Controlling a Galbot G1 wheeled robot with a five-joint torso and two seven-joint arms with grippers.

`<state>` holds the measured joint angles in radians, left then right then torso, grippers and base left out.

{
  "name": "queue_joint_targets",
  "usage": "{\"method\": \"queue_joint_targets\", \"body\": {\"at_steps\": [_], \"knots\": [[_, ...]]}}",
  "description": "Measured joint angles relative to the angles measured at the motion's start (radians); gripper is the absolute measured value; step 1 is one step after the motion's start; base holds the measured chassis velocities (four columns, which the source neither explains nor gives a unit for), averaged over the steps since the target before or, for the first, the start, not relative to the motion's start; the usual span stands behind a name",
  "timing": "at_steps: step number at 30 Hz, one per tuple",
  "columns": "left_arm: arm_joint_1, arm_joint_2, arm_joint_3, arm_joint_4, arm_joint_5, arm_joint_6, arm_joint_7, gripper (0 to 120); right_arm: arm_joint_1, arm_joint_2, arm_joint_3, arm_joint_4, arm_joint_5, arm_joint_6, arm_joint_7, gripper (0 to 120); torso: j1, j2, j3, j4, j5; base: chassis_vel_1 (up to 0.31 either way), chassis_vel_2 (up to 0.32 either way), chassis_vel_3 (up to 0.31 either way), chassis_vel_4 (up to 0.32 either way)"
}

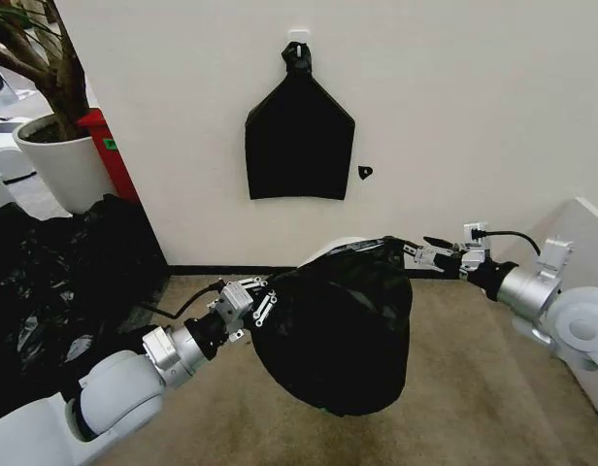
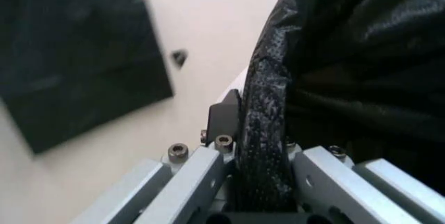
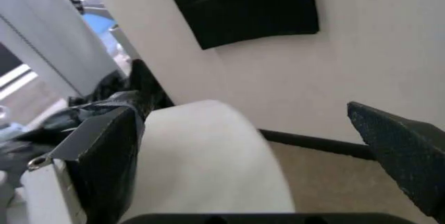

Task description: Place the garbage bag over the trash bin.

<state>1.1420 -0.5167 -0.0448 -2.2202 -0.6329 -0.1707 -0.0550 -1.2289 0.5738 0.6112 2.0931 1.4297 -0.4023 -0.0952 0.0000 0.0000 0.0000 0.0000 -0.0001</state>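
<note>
The garbage bag (image 1: 343, 330) is a glossy, wrinkled black sack that hangs bulging between my two arms above the carpet. Behind its top edge a strip of the cream-white trash bin (image 1: 340, 243) shows. My left gripper (image 1: 270, 303) is shut on the bag's near-left edge. In the left wrist view the bunched film of the bag (image 2: 264, 130) runs between the fingers of the left gripper (image 2: 261, 182). My right gripper (image 1: 413, 254) is at the bag's far-right edge. In the right wrist view the right gripper (image 3: 243, 112) stands open, with the pale wall of the bin (image 3: 208, 156) beyond the gap.
A flat black bag (image 1: 299, 141) with a knot hangs from a hook on the wall ahead. A big white plant pot (image 1: 61, 160) and a large heap of black film (image 1: 56, 282) stand at the left. A white cabinet corner (image 1: 581, 233) is at the right.
</note>
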Motion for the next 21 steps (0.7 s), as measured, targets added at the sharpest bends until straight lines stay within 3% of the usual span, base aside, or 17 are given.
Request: {"method": "queue_joint_targets", "body": {"at_steps": [3,12,15,19,21], "knots": [[0.011,-0.019,-0.009,0.016,-0.070,0.015,-0.026,0,-0.012,-0.015,-0.002,-0.003,-0.005,0.026,-0.067,100,0.000,0.000,0.000,0.0001,0.0002,0.000,0.000,0.000,0.000],[0.000,-0.039,0.000,0.024,-0.081,0.028,-0.022,0,0.003,-0.042,-0.011,-0.038,-0.056,0.030,-0.141,100,0.000,0.000,0.000,0.0001,0.0001,0.000,0.000,0.000,0.000],[-0.002,-0.052,0.001,0.027,-0.113,0.047,-0.071,0,0.004,-0.040,-0.006,-0.021,-0.019,0.003,-0.032,100,0.000,0.000,0.000,0.0000,0.0004,0.000,0.000,0.000,0.000],[-0.013,-0.088,0.003,0.044,-0.201,0.097,-0.252,0,0.006,-0.007,0.008,0.086,0.015,-0.011,0.197,100,0.000,0.000,0.000,0.0004,0.0000,0.000,0.000,0.000,0.000],[-0.015,-0.090,0.004,0.043,-0.209,0.102,-0.264,0,0.007,-0.002,0.011,0.104,0.014,-0.011,0.221,100,0.000,0.000,0.000,0.0004,0.0003,0.000,0.000,0.000,0.000]]}}
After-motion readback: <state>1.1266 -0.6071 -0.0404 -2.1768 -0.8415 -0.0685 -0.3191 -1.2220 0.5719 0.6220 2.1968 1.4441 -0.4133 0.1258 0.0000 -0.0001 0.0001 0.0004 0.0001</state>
